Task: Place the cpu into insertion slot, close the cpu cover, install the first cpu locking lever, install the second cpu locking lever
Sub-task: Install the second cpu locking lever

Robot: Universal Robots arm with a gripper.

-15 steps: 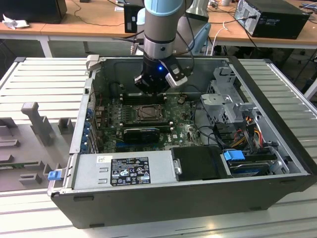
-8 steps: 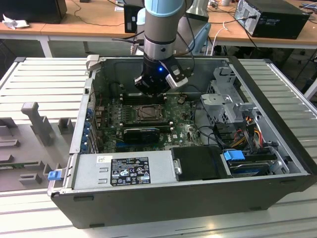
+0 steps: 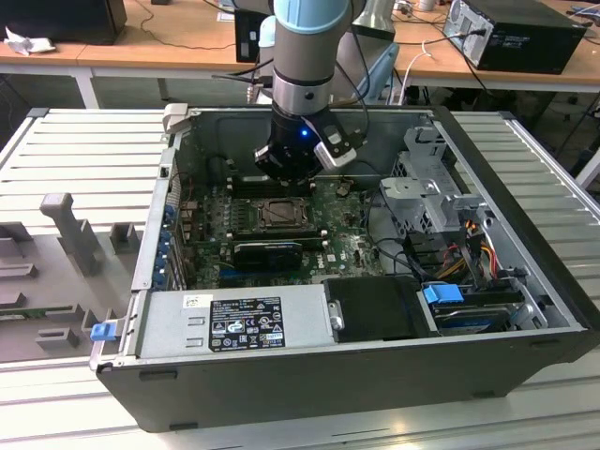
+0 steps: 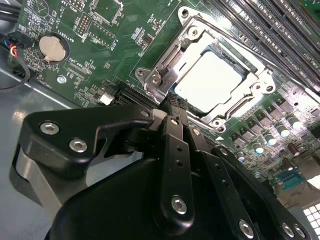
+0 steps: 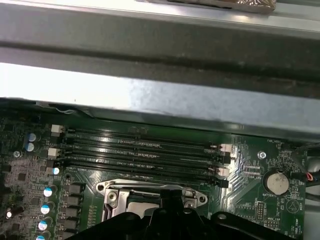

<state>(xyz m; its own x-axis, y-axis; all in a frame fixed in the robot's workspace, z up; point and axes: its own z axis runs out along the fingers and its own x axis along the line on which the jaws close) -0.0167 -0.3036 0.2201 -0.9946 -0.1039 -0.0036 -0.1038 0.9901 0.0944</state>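
Note:
The cpu [image 4: 212, 80], a pale square chip, lies flat in the insertion slot [image 3: 279, 214] on the green board. The silver cpu cover [image 4: 167, 62] lies down around it, and the chip's face shows through its opening. A thin metal lever rod [image 4: 227, 39] runs along the socket's side next to the memory slots. My gripper [image 4: 173, 104] has its black fingers drawn together, their tips at the socket's near corner with nothing between them. In the exterior view the gripper [image 3: 292, 169] hangs just above the socket. The first wrist view has the socket's rim [image 5: 150, 192] just beyond the gripper's body [image 5: 170, 220].
Long black memory slots [image 5: 145, 150] run beside the socket, below the case's grey wall [image 5: 150, 100]. A coin battery [image 4: 52, 47] sits on the board. In the exterior view's right stand a drive cage [image 3: 427, 187] and loose cables [image 3: 469, 244]; the power supply [image 3: 244, 323] lies at the case's near side.

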